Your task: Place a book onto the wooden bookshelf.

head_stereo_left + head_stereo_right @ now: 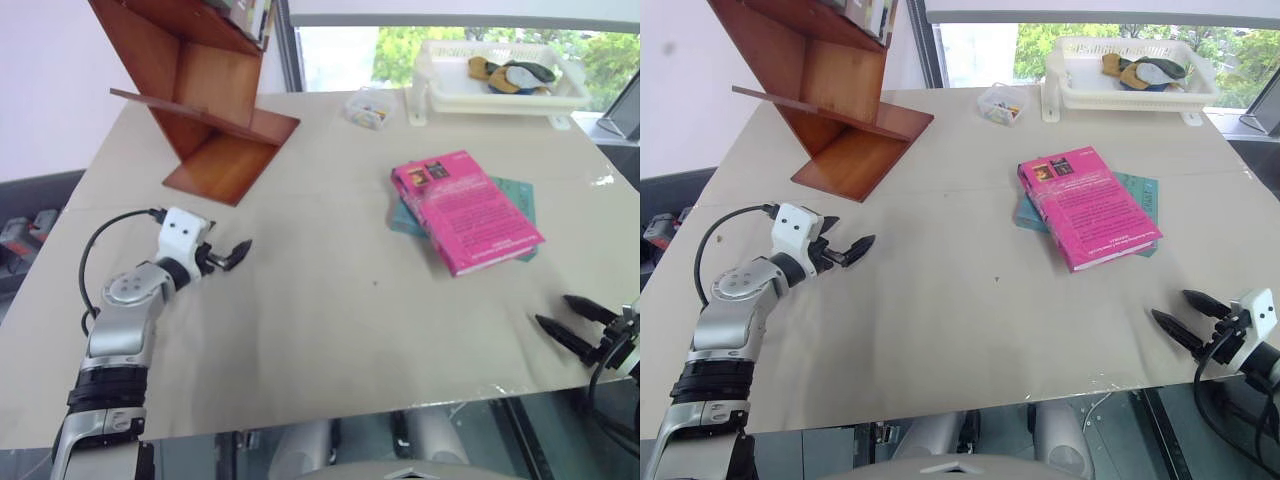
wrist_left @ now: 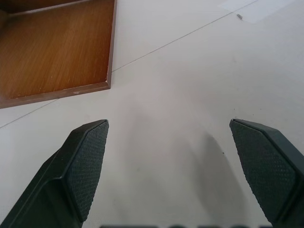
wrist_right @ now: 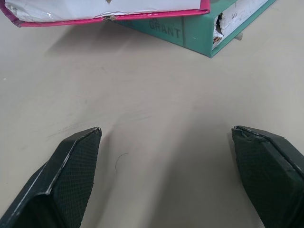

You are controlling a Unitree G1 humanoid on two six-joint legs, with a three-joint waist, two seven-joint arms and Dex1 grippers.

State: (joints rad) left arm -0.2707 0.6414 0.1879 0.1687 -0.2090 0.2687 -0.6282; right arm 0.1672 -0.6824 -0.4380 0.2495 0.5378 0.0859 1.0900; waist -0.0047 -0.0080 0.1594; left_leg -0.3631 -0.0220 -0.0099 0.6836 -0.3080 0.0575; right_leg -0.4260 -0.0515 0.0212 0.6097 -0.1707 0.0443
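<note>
Two hands, both spread wide and empty. The pink book (image 1: 1087, 207) lies flat on the desk (image 1: 970, 320), atop a teal book (image 1: 1143, 195), at about eleven o'clock from the right hand (image 1: 1185, 314) (clearly the nearer one), its long axis running roughly eleven-to-five. The left hand (image 1: 845, 247) waits near the bookshelf (image 1: 845, 110).

Left arm (image 1: 120, 330): silver-grey metal housing with a rounded joint cap, then a black ribbed sleeve lower down. A white block with two small dark holes sits at the wrist, nearest the wooden bookshelf (image 1: 215, 150). A black cable loops from this block back along the forearm. Left tool (image 1: 232, 254): two black tapered fingers (image 2: 85, 166) with finely dotted inner pads. Right tool (image 1: 1188, 318): matching black pointed fingers, white wrist block, black cables trailing behind.
</note>
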